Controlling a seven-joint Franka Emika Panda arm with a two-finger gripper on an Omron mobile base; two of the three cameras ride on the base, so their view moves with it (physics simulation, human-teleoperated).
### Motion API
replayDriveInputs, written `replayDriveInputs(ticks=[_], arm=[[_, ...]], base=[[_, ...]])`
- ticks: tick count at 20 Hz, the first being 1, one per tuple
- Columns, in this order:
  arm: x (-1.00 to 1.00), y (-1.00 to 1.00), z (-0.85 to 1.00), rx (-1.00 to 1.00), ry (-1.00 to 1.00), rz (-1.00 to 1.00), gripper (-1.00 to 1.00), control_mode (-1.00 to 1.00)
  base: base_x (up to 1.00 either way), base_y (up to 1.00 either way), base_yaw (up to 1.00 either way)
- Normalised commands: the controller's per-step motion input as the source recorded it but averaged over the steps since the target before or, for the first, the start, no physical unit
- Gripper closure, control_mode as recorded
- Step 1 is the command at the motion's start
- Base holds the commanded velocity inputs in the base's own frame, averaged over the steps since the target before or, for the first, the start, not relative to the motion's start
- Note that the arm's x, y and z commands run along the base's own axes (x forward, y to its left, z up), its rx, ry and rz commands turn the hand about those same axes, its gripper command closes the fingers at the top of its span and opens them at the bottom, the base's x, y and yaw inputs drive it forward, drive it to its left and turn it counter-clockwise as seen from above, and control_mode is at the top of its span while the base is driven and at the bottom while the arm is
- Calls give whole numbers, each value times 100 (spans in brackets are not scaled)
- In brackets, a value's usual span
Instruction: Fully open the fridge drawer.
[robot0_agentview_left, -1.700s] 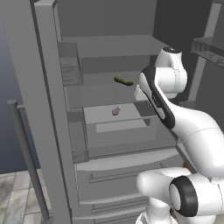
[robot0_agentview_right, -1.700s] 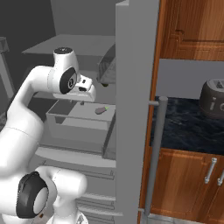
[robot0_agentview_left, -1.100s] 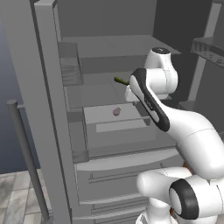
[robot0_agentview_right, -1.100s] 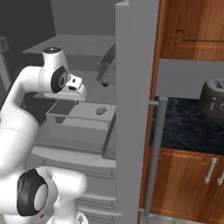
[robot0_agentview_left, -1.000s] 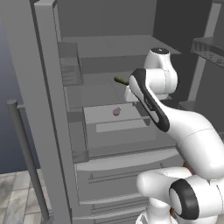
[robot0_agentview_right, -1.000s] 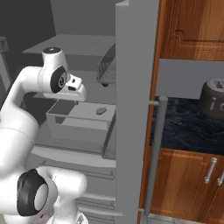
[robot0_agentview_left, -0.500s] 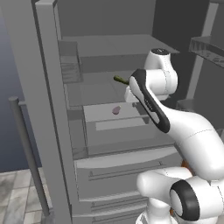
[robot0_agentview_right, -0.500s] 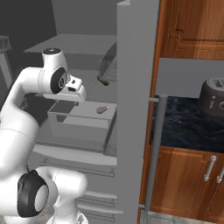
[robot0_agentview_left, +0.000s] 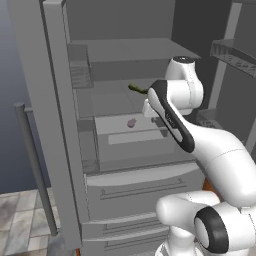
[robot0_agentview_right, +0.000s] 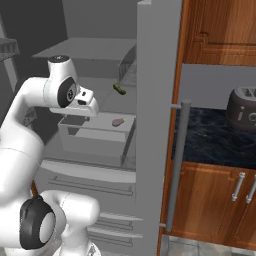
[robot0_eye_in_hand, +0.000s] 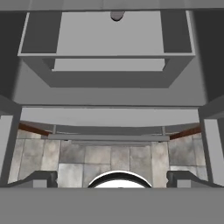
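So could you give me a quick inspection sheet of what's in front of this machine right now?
Surface: fridge stands open, flat grey shelves inside.
Job's things: fridge drawer is pulled part way out of the fridge; a small pinkish item lies in it.
Clutter: a green vegetable on the shelf above the drawer; wire-mesh bin on the door.
Tool: tool hangs above the drawer front, looking down, fingertips wide apart, gripping nothing.
Cables: nothing seen.
Surroundings: wider drawer fronts below, wooden cabinets, dark counter with a toaster, tiled floor.
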Motion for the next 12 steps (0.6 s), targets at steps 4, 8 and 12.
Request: replayDriveInputs(ticks=[4, 8, 12], arm=[[0, 0, 0, 0, 0, 0, -100, -100], [3, 0, 0, 0, 0, 0, -100, -100], [24, 0, -22, 0, -1, 0, -100, -100]], base=[[-1, 0, 0], [0, 0, 0], [0, 0, 0]])
